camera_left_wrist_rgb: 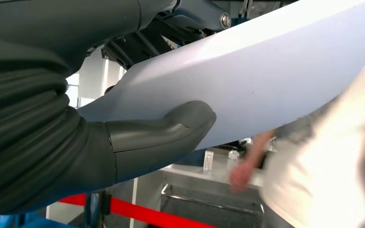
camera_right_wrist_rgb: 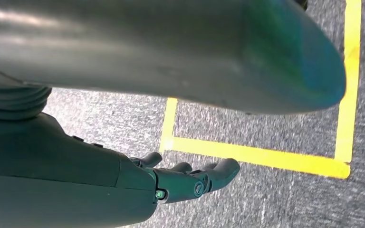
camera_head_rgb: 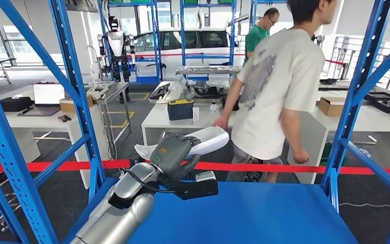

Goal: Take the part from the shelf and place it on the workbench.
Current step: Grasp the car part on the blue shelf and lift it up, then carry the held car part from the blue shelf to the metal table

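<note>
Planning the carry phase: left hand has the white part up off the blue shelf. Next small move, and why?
Probably hold briefly before carrying on. The left hand grips the white part above the blue shelf, its thumb pressed against the panel, so the lift looks done. But a person stands just beyond the red tape, close to the part's far end.

The long, curved white part [camera_head_rgb: 203, 141] is held lengthwise above the blue shelf [camera_head_rgb: 264, 213].

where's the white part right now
In the head view the white part is held in the left robot hand, lifted above the blue shelf left of centre, just in front of the red barrier tape.
</note>
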